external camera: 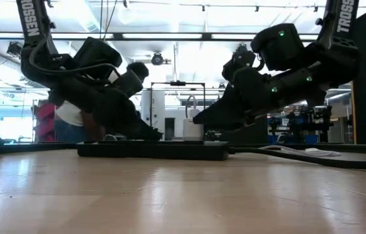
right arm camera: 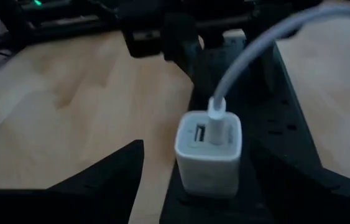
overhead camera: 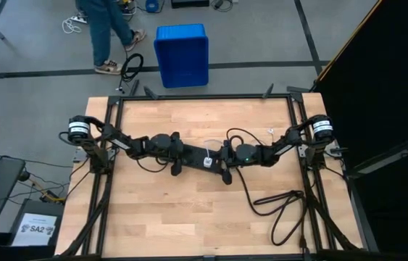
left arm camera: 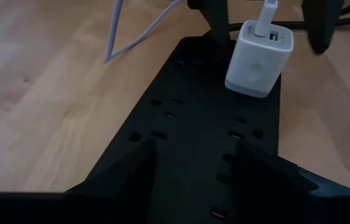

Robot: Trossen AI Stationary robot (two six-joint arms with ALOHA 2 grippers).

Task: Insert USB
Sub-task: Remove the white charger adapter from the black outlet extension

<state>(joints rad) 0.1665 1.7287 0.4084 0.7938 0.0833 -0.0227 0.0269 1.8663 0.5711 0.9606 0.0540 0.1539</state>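
Observation:
A black power strip lies flat at the table's middle. A white charger cube is plugged into it and stands upright. The USB, a thin white cable, has its plug stuck in one of the cube's two ports; the rest trails off over the wood. My left gripper is open and sits low on the strip, left of the cube. My right gripper is open, with one finger on each side of the cube, apart from it. My left gripper comes down slanting from the table's left onto the power strip's top face, some way from the cube. Its fingers are spread, tips on or just above the sockets; I cannot tell whether they press. The strip lies flat on the table.
The strip's thick black cord loops over the table's right near part. A blue bin and a person's legs are on the floor beyond the far edge. Bare wood lies near and to the left.

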